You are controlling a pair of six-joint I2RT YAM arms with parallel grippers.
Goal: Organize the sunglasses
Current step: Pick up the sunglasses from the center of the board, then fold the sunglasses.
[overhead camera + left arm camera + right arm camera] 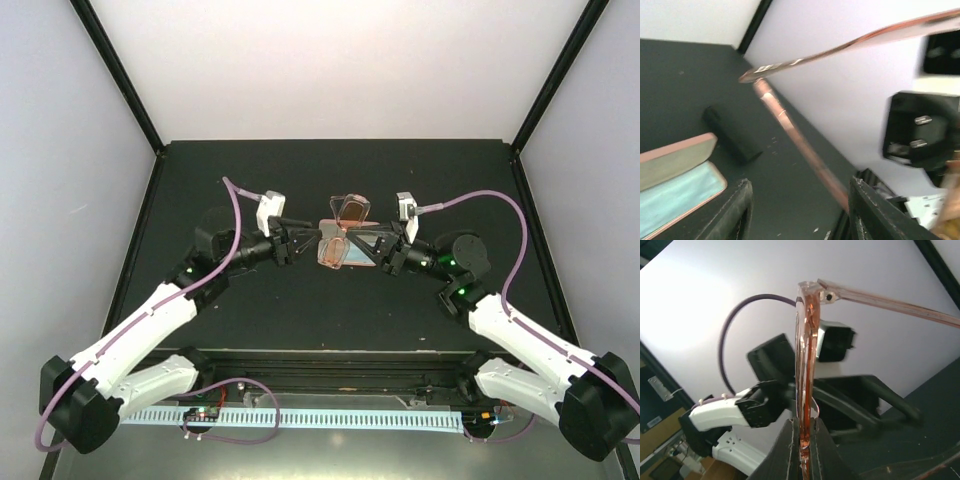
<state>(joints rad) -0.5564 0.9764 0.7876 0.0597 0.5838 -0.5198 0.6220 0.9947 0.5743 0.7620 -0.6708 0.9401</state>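
Nearest, the right pincer (803, 435) is shut tight on the rim of the red-pink thin-framed sunglasses (806, 340), held edge-up above the black bench (300, 310), midway between both arms. Their long axis runs front to back; the left pincer (800, 200) stands about half open. One folding arm passes between its fingers, apparently ungripped. Just below lies an open pink oblong case (362, 245).
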